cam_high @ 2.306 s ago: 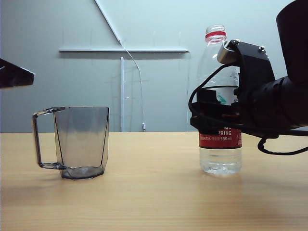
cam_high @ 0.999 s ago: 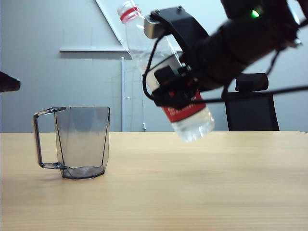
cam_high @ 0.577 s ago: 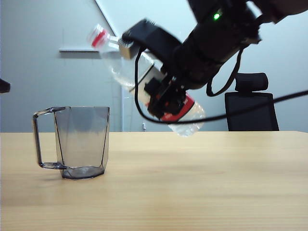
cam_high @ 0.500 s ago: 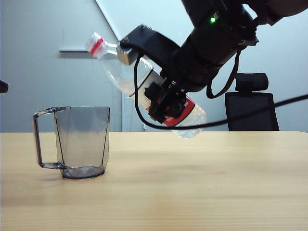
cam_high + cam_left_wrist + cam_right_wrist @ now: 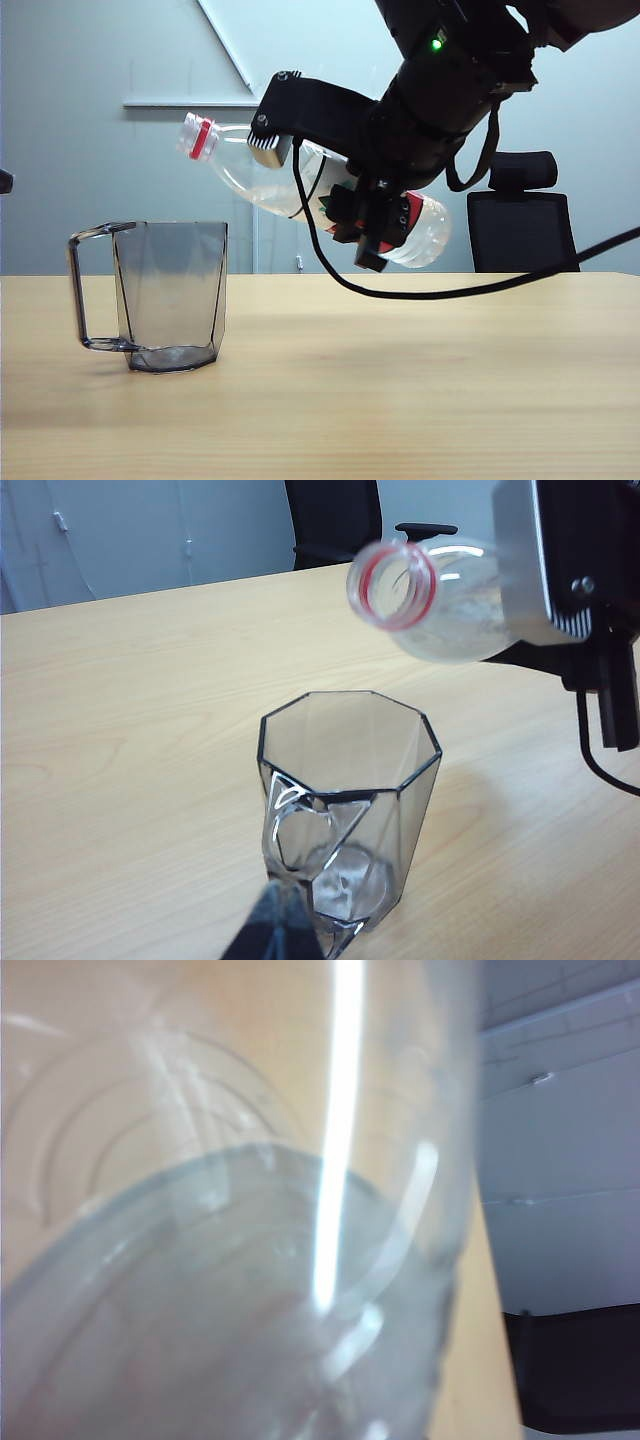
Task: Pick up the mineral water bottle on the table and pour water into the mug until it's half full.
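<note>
**Bottle tipped toward the mug, no water falling yet**

At far left, mid-height of the exterior view, a dark sliver is presumably the left gripper [image 5: 4, 181], its jaw opening unreadable. The mug [image 5: 170, 296] stands upright at lower left on the table [image 5: 400, 380], mouth up to catch the pour. Upper centre, the right gripper [image 5: 345, 190] clamps the mineral water bottle [image 5: 300, 190] mid-body, nearly horizontal, open neck above the mug's rim.

I see the mug [image 5: 172, 296] standing on the worktop [image 5: 400, 380] at left; the mineral water bottle [image 5: 300, 192] lies tilted above it to the right (mouth over the rim), in my right claw [image 5: 365, 215].
</note>
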